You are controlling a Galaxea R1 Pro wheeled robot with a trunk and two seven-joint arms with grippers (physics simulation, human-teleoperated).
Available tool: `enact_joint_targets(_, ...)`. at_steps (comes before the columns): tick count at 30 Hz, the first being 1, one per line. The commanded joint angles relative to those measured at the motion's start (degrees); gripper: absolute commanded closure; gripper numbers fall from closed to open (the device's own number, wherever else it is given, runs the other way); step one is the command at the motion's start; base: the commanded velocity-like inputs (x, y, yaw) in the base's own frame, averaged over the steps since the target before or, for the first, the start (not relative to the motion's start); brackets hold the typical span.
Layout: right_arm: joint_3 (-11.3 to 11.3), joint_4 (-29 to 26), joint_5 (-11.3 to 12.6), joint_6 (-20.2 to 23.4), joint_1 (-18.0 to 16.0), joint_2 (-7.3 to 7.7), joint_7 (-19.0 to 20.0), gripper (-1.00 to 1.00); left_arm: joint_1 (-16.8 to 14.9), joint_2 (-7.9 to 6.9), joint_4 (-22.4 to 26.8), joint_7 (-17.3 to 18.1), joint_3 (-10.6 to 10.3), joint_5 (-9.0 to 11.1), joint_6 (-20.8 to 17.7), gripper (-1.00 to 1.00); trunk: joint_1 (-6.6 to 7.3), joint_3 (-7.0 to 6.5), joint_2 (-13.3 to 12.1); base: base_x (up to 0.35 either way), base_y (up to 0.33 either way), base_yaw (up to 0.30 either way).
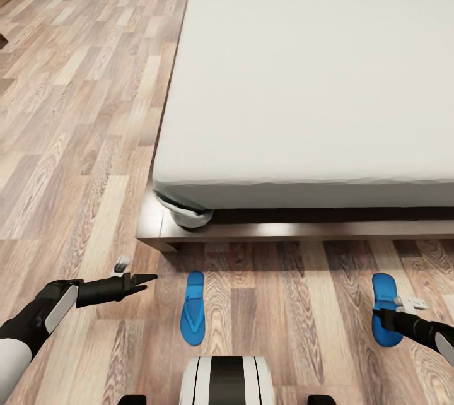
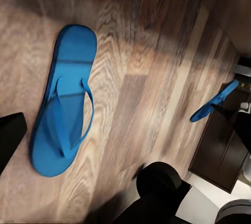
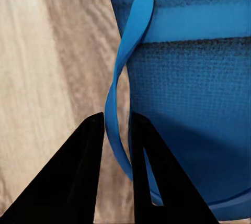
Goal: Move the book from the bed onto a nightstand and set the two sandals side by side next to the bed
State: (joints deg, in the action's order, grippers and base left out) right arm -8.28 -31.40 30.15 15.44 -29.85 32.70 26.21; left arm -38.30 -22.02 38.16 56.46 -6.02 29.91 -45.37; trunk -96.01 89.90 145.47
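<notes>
Right gripper pinches the thin strap of one blue sandal on the floor by the bed; the strap could slip free when lifted. Other sandal lies well apart.

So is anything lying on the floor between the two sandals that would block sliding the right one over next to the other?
Nothing visible. In the head view, the stretch of wood floor between the right sandal and the left sandal is bare. The right gripper has its fingers around the right sandal's strap.
</notes>
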Motion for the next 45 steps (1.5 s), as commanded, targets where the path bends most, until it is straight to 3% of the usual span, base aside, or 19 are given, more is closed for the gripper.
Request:
enact_joint_targets(1,-0.2,-0.1,0.6,0.3,0.0,0.08,0.0,1.0,0.0,-0.05,0.0,0.0,-0.2,0.4,-0.3,-1.0,0.01,0.03,0.0,0.0,0.302,0.0)
enact_joint_targets(13,-0.4,-0.1,0.5,0.3,0.0,0.08,0.1,1.0,0.0,0.57,0.0,-0.3,-0.2,0.5,1.7,-1.0,0.01,0.03,0.0,0.0,0.109,0.0)
enact_joint_targets(37,-0.5,0.3,0.1,0.3,0.0,0.0,-0.6,1.0,0.0,0.75,0.0,-0.3,-0.3,0.5,1.7,-1.0,0.01,0.03,0.0,0.0,0.288,0.0)
enact_joint_targets(39,-0.5,0.2,-0.6,0.3,0.0,0.0,-3.1,1.0,0.0,0.75,0.0,-0.3,-0.3,0.5,1.7,-1.0,0.01,0.03,0.0,0.0,0.314,0.0)
enact_joint_targets(42,-0.5,0.0,-1.2,0.3,0.0,-0.01,-10.0,1.0,0.0,0.75,0.0,-0.3,-0.3,0.5,1.7,-1.0,0.01,0.03,0.0,0.0,0.315,0.0)
enact_joint_targets(45,-0.5,-0.1,-1.4,0.6,0.0,-0.01,-12.9,1.0,0.0,0.75,0.0,-0.3,-0.3,0.5,1.7,-1.0,0.01,0.03,0.0,0.0,0.315,0.0)
